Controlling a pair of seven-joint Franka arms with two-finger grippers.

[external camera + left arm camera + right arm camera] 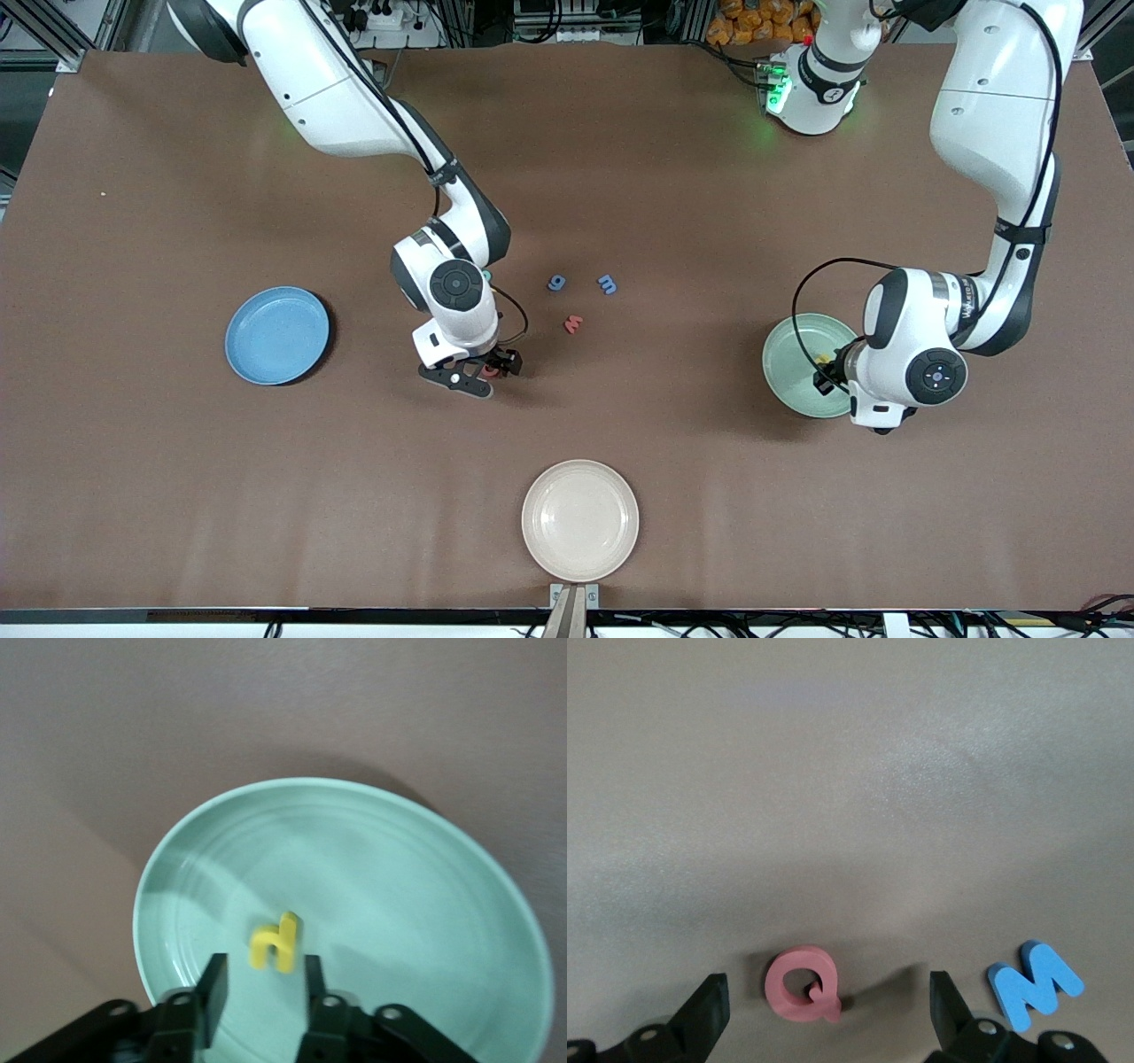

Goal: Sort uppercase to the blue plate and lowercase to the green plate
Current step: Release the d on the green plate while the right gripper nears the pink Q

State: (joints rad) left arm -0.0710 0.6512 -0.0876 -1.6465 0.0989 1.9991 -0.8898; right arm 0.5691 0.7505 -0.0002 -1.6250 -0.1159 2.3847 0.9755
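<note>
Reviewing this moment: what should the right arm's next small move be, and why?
Probably lower the right tool and shut it on the red Q: its fingers stand open on either side of that uppercase letter on the table, and the blue plate is empty. The left tool is over the green plate.

In the front view the left arm's wrist covers part of the pale mint-green round plate (797,359) but leaves its pincer (826,377) in sight. The right pincer (490,365) covers the red foam Q (803,984). The left wrist view crops the plate's rim.
</note>
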